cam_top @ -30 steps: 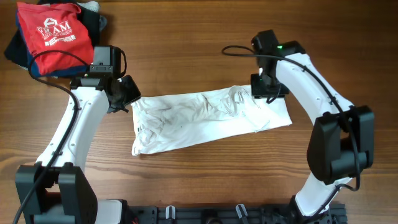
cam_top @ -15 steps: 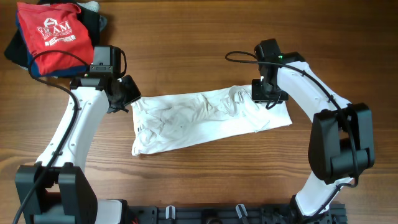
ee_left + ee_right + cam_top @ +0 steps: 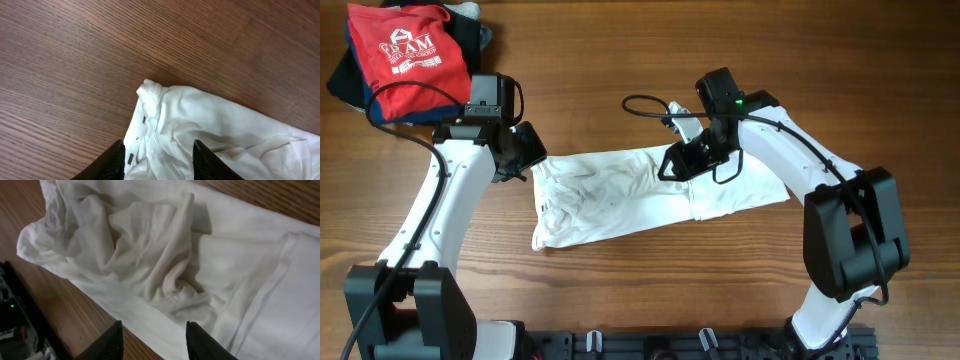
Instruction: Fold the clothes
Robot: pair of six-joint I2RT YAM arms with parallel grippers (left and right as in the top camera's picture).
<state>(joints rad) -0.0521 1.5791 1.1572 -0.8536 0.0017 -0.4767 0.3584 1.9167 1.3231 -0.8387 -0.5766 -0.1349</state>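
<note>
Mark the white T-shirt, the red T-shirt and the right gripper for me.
white T-shirt (image 3: 610,195), overhead view, rumpled middle of the cloth
red T-shirt (image 3: 405,52), overhead view, on its white print
right gripper (image 3: 154,332), right wrist view, midway between its fingertips

We reach our white left arm (image 3: 445,210) to the left end of the large white soft cotton T-shirt (image 3: 620,195). Our left gripper (image 3: 527,150) hangs over that end's far corner, its two black fingers (image 3: 111,162) spread apart with cloth showing between them, pinching nothing. Our white right arm (image 3: 790,150) bends in an arc across the T-shirt's right end, wrist turned inward. Our right gripper (image 3: 672,163) points at the T-shirt's rumpled middle, near its far edge, its fingers (image 3: 200,340) likewise parted and holding nothing.
</note>
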